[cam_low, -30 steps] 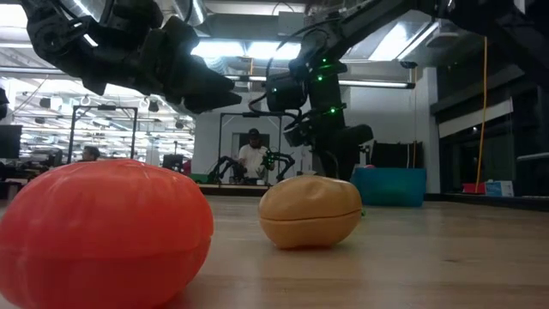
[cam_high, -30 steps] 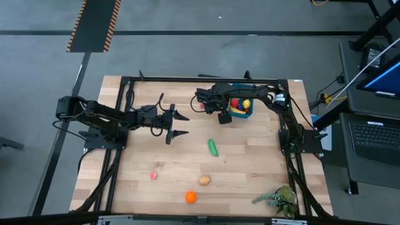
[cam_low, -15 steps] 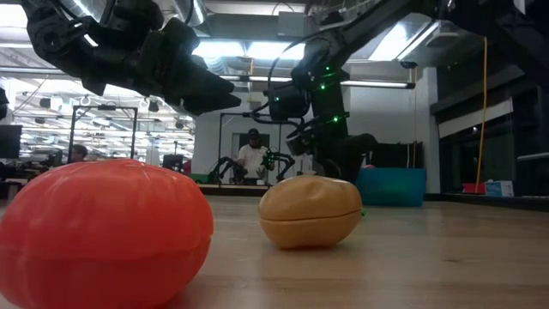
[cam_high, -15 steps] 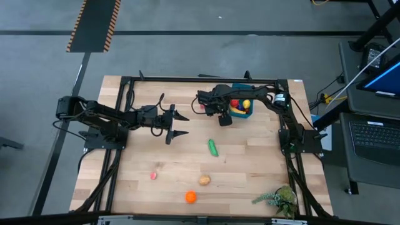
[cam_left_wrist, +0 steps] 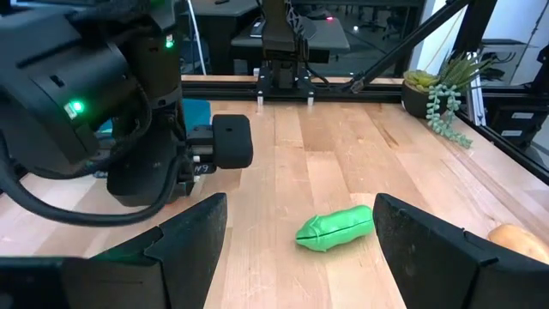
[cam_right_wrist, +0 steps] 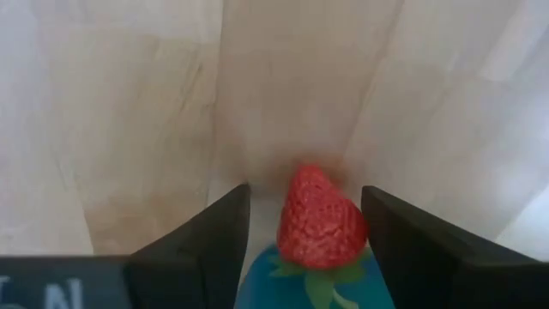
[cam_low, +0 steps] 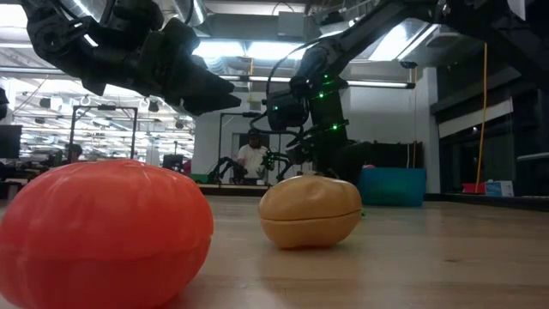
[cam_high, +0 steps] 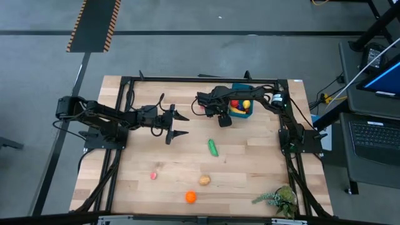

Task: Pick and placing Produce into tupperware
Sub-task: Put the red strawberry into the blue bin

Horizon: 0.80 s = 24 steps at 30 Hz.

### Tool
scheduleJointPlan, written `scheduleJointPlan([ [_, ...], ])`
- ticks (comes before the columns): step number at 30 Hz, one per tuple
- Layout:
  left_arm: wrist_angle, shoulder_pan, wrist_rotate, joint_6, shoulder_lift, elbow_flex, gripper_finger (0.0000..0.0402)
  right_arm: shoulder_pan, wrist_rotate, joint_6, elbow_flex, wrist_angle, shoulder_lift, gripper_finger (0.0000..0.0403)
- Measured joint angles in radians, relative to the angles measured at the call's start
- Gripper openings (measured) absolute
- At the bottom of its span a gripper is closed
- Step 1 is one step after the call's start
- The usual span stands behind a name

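Observation:
My right gripper point(cam_high: 223, 119) hangs fingers-down just left of the blue tupperware point(cam_high: 244, 115), closing on a red strawberry point(cam_right_wrist: 319, 225). A blue corner of the tupperware point(cam_right_wrist: 262, 287) shows below the strawberry in the right wrist view. Red and yellow produce point(cam_high: 240, 104) lies inside the tupperware. My left gripper point(cam_high: 186, 125) waits open above the table's left middle, and its wrist view shows the green cucumber point(cam_left_wrist: 336, 228) lying on its side ahead. The cucumber point(cam_high: 214, 147) rests on the wood near the table's middle. My right gripper is closing on the strawberry between its two fingers from above, pointing down. The right-hand finger point(cam_right_wrist: 403, 249) lies against the strawberry's side point(cam_right_wrist: 358, 227), while a thin gap shows at the other finger. The pointed tip point(cam_right_wrist: 307, 172) sticks out past the fingertips toward the table, and the leafy end faces the wrist.
A tan potato point(cam_high: 204, 180), an orange piece point(cam_high: 190, 197) and a small pink piece point(cam_high: 153, 176) lie toward the near edge. A leafy sprig point(cam_high: 278, 199) sits at the near right corner. Bare wood lies between the cucumber and the near pieces. A person stands far behind the table point(cam_low: 251, 154).
My right arm has shifted slightly beside the tupperware's left side, its wrist section moving in the low view. The left arm and the loose produce have stayed where they were.

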Motion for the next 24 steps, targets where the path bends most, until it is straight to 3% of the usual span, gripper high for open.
scheduleJointPlan([
  [10, -0.022, 0.0, 0.0, 0.0, 0.0, 0.0, 0.0286, 0.0, 0.003, 0.0, 0.001, -0.014, 0.009, 0.02],
  [17, -0.021, 0.0, 0.0, 0.0, 0.0, 0.0, 0.0286, 0.0, 0.007, 0.0, 0.001, -0.021, 0.01, 0.0134],
  [24, -0.021, 0.0, 0.0, 0.0, 0.0, 0.0, 0.0286, -0.001, 0.011, 0.0, 0.001, -0.022, 0.01, 0.0134],
])
